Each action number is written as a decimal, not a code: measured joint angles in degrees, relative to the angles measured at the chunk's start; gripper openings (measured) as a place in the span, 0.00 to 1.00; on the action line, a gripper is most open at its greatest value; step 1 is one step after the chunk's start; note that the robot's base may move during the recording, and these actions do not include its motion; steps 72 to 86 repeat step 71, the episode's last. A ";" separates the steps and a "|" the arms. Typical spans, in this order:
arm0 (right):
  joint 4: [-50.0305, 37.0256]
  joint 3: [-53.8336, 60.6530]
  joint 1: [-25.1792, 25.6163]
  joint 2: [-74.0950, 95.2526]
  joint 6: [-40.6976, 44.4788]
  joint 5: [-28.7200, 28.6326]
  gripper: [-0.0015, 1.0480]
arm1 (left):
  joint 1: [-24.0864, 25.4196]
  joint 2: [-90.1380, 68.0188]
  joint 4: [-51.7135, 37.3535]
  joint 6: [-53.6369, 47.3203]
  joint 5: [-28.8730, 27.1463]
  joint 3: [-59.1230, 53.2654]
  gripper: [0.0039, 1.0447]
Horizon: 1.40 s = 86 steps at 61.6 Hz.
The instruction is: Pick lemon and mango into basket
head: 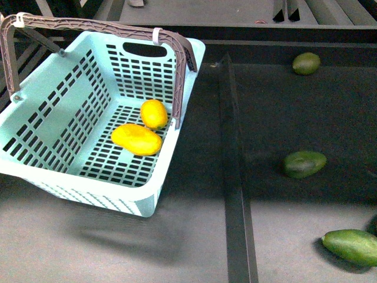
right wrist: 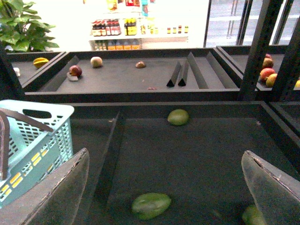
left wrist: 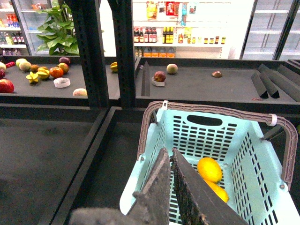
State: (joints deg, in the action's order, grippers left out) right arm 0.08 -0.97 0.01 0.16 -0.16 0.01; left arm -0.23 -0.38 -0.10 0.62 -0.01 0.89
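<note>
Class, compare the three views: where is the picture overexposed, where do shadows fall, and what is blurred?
Right wrist view: the shop background is washed out white, and the right hand is soft at close range. Front view: the basket throws a dark shadow on the shelf below it. Left wrist view: evenly lit, with the shut left hand blurred near the lens.

Front view: my dim dark shelf, sharp; basket (head: 88, 177) casts a soft shadow toward me. Left wrist view: backlit by glaring white store shelving; my near fingers (left wrist: 159, 197) blurred. Right wrist view: overexposed background, my fingers (right wrist: 56, 192) out of focus.
</note>
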 joint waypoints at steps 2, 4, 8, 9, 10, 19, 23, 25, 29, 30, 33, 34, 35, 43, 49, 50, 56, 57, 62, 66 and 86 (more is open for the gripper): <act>0.00 0.00 0.00 0.00 0.00 0.02 0.92 | 0.00 0.02 0.00 0.00 0.00 0.00 0.03; 0.00 0.00 0.00 0.00 0.00 0.00 0.92 | 0.00 0.02 0.00 0.00 0.00 0.00 0.03; 0.00 0.00 0.00 0.00 0.00 0.00 0.92 | -0.02 0.02 0.00 0.00 0.00 0.00 0.03; 0.00 0.00 0.00 0.00 0.00 0.00 0.92 | 0.00 0.02 0.00 0.00 0.00 0.00 0.03; 0.00 0.00 0.00 0.00 -0.02 0.00 0.92 | 0.00 0.02 0.00 0.00 0.00 0.00 0.03; 0.00 0.00 0.00 0.00 0.00 0.00 0.92 | 0.00 0.02 0.00 0.00 0.00 0.00 0.03; 0.00 0.00 0.00 0.00 0.00 0.00 0.92 | 0.00 0.02 0.00 0.00 0.00 0.00 0.03; 0.00 0.00 0.00 0.00 0.00 0.02 0.92 | 0.00 0.02 0.00 0.02 0.00 0.00 0.07; 0.00 0.00 0.00 0.00 0.00 0.00 0.92 | -0.02 0.02 0.02 0.00 0.00 0.00 0.20; 0.00 0.00 0.00 0.00 0.00 0.00 0.92 | -0.02 0.02 0.00 0.02 0.00 0.00 0.24; 0.00 0.00 0.00 0.00 0.00 0.00 0.92 | -0.02 0.02 0.00 0.00 0.00 0.00 0.32; 0.00 0.00 0.00 0.00 0.00 0.00 0.92 | -0.02 0.02 0.00 0.02 0.00 0.00 0.35; 0.00 0.00 0.00 0.00 0.00 0.00 0.92 | 0.00 0.02 0.00 0.02 0.00 0.00 0.39; 0.00 -0.02 0.00 0.00 0.00 0.00 0.92 | -0.02 0.02 0.00 0.02 0.00 0.00 0.64; 0.00 0.00 0.00 0.00 0.00 0.00 0.92 | -0.02 0.02 0.00 0.02 0.00 0.00 0.82; 0.00 0.00 0.00 0.00 0.00 0.00 0.92 | -0.02 0.02 0.00 0.02 0.00 0.00 0.86; 0.00 0.00 0.00 0.00 0.00 0.00 0.92 | 0.00 0.02 0.00 -0.09 0.00 0.00 0.94; 0.00 0.00 0.00 0.00 0.00 0.00 0.92 | -0.02 0.02 0.02 -0.07 0.00 0.00 0.93; 0.00 0.00 0.00 0.00 0.00 0.00 0.92 | 0.00 0.02 0.02 -0.09 0.00 0.00 0.94; 0.00 0.00 0.00 0.00 0.00 0.00 0.92 | 0.00 0.02 0.00 -0.09 0.00 0.00 0.94; 0.00 -0.02 0.00 0.00 0.00 0.00 0.92 | 0.00 0.02 0.00 -0.09 0.00 0.00 0.94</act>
